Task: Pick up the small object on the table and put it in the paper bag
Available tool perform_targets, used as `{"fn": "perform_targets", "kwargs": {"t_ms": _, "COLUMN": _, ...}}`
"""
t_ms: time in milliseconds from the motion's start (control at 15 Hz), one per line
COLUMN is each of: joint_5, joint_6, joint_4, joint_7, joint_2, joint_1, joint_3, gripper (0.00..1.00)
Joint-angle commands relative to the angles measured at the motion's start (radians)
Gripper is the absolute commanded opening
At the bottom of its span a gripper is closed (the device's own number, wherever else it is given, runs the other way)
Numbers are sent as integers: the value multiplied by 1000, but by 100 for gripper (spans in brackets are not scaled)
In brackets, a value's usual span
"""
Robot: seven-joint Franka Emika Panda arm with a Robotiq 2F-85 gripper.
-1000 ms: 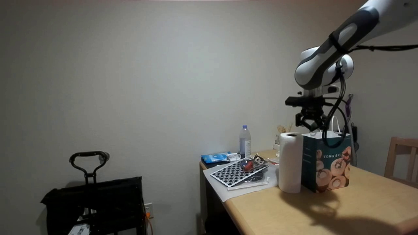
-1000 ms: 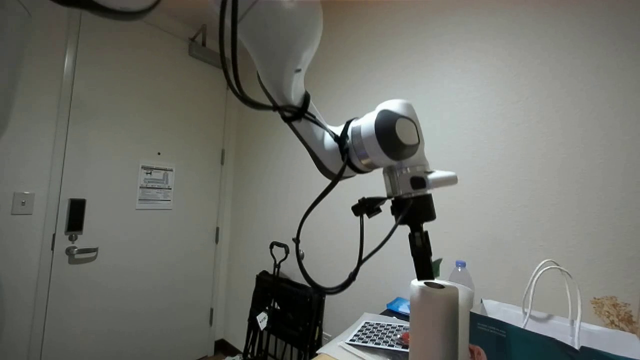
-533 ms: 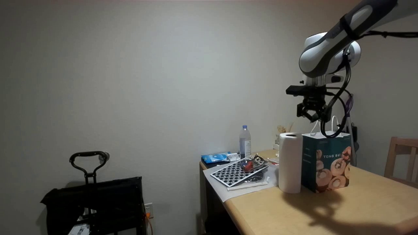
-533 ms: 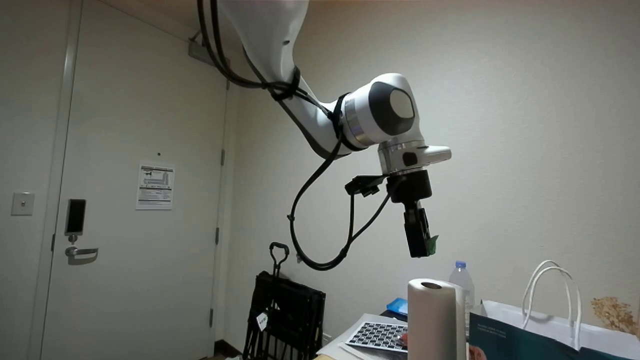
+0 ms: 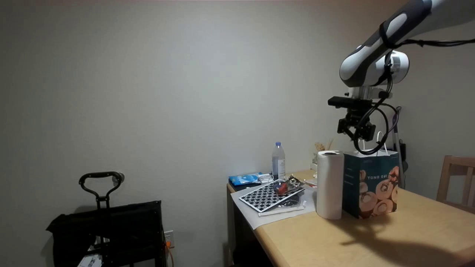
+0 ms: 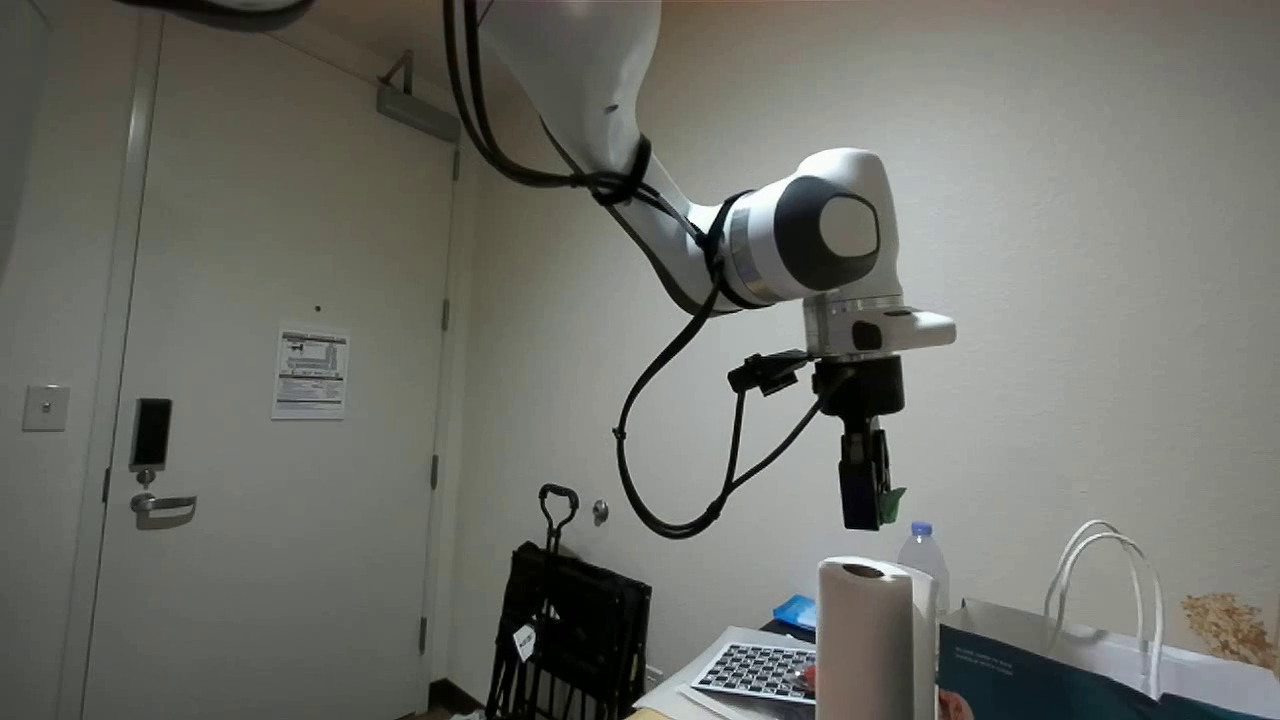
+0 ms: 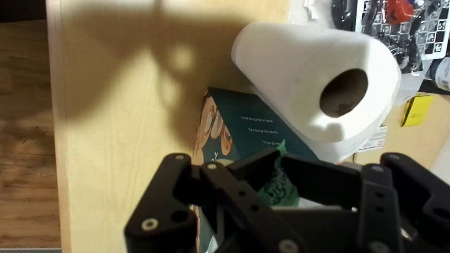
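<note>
Pinched tight and up high: one green packet (image 7: 281,191)

Right up close in the wrist view, one gripper (image 7: 281,160), drawn in narrow and clamped snug on that green packet, printed lettering toward the camera! Higher than the rim of one paper bag (image 5: 376,185) in both exterior views (straight over the opening or off to the side, cannot tell). Down below, upright and teal, with two white handles (image 6: 1157,630) arching from the top. Just beside it, one white paper roll (image 5: 330,185), standing on end, touching or barely clear, hard to tell. Under the pair, one pale wooden table (image 5: 293,241). And farther along, in an exterior view, one black-and-white checked board (image 5: 263,196), one red item (image 5: 282,189) on top of it, then one blue pouch (image 5: 245,179), then one clear bottle (image 5: 278,163), upright, blue-capped. Off past the edge, one wooden chair (image 5: 460,160). Then one black folded cart (image 6: 575,625), pull handle up, near the wall (image 5: 185,92). And deepest of all, in an exterior view, one door (image 6: 290,260), one lever handle (image 6: 168,503), one posted sheet (image 6: 311,372)!
</note>
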Motion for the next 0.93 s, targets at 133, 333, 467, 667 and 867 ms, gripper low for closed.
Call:
{"fn": "perform_targets", "kwargs": {"t_ms": 133, "joint_5": 90, "joint_6": -26, "joint_4": 108, "joint_7": -35, "joint_2": 124, "joint_1": -71, "joint_3": -12, "gripper": 0}}
{"fn": "perform_targets", "kwargs": {"t_ms": 333, "joint_5": 97, "joint_6": -15, "joint_4": 116, "joint_7": -29, "joint_2": 144, "joint_1": -97, "joint_3": -31, "gripper": 0}}
{"fn": "perform_targets", "kwargs": {"t_ms": 467, "joint_5": 108, "joint_6": -9, "joint_4": 123, "joint_7": -27, "joint_2": 152, "joint_1": -109, "joint_3": -39, "gripper": 0}}
{"fn": "perform_targets", "kwargs": {"t_ms": 667, "joint_5": 140, "joint_6": 4, "joint_4": 132, "joint_7": -19, "joint_2": 158, "joint_1": -121, "joint_3": -41, "gripper": 0}}
{"fn": "perform_targets", "kwargs": {"t_ms": 867, "joint_5": 171, "joint_6": 23, "joint_4": 157, "joint_7": 21, "joint_2": 168, "joint_1": -114, "joint_3": -39, "gripper": 0}}
